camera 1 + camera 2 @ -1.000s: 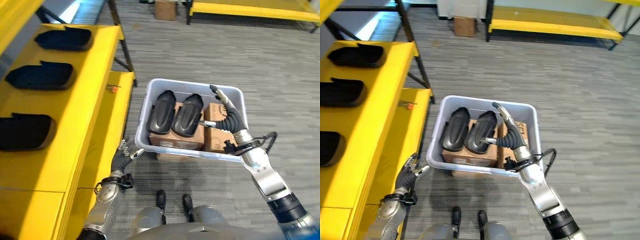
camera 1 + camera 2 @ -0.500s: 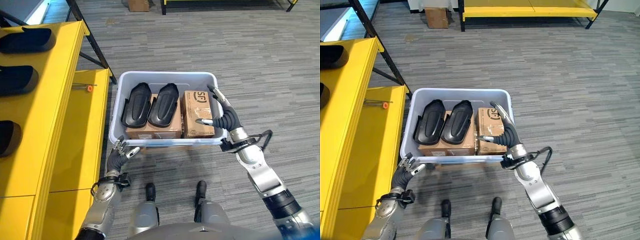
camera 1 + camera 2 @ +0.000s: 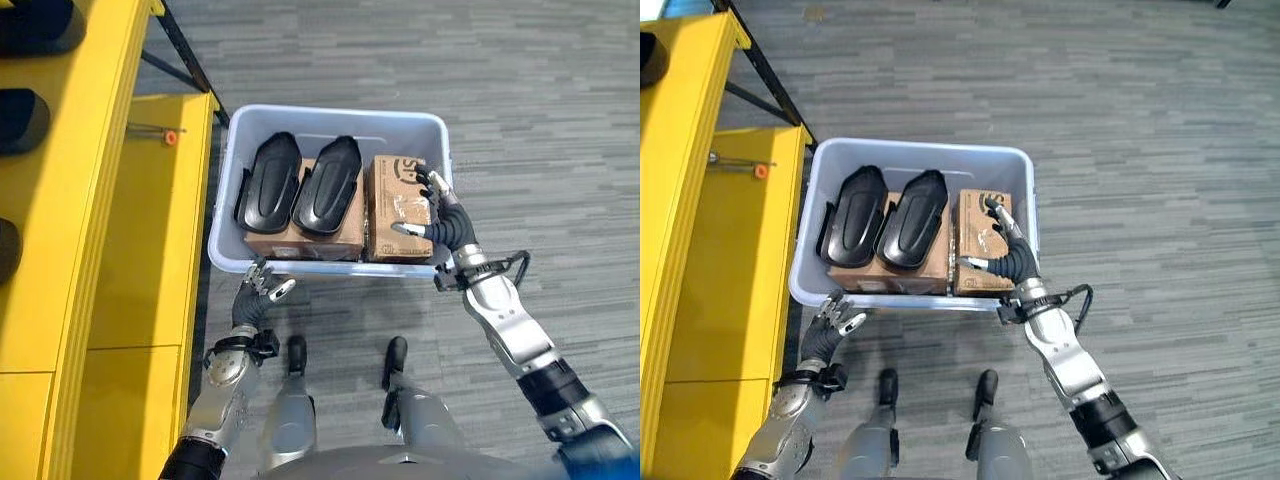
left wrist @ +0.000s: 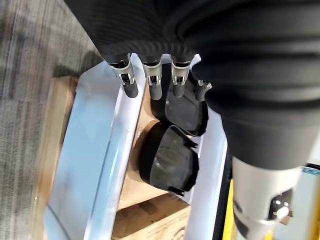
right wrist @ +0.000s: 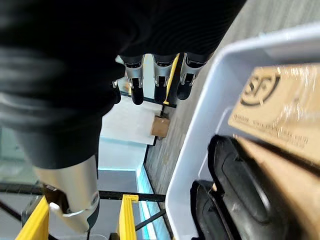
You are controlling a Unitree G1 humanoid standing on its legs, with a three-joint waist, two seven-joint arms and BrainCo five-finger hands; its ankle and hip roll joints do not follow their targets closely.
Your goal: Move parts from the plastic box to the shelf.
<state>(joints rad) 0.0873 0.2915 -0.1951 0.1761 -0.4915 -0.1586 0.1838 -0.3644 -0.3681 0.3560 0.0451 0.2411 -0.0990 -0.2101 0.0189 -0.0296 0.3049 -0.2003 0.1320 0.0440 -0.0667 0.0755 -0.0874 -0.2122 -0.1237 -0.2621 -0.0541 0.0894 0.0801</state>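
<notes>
**Materials and finish**

Plastic box [image 3: 226, 228]: pale, smooth, slightly glossy plastic; two parts [image 3: 300, 184]: black moulded plastic, satin sheen; cartons [image 3: 397, 205]: brown cardboard, film-wrapped, shiny; shelf [image 3: 105, 200]: yellow, smooth painted finish; floor [image 3: 540, 120]: grey ribbed carpet, matt.

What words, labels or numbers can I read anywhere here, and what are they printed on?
Right-hand cardboard box in the plastic box: a dark round logo printed on its top; its letters read "SF"; the small print below is too blurred to quote.
Black parts: no text to be seen.
Plastic box walls and rim: no text to be seen.
Yellow shelf: no text to be seen.
</notes>
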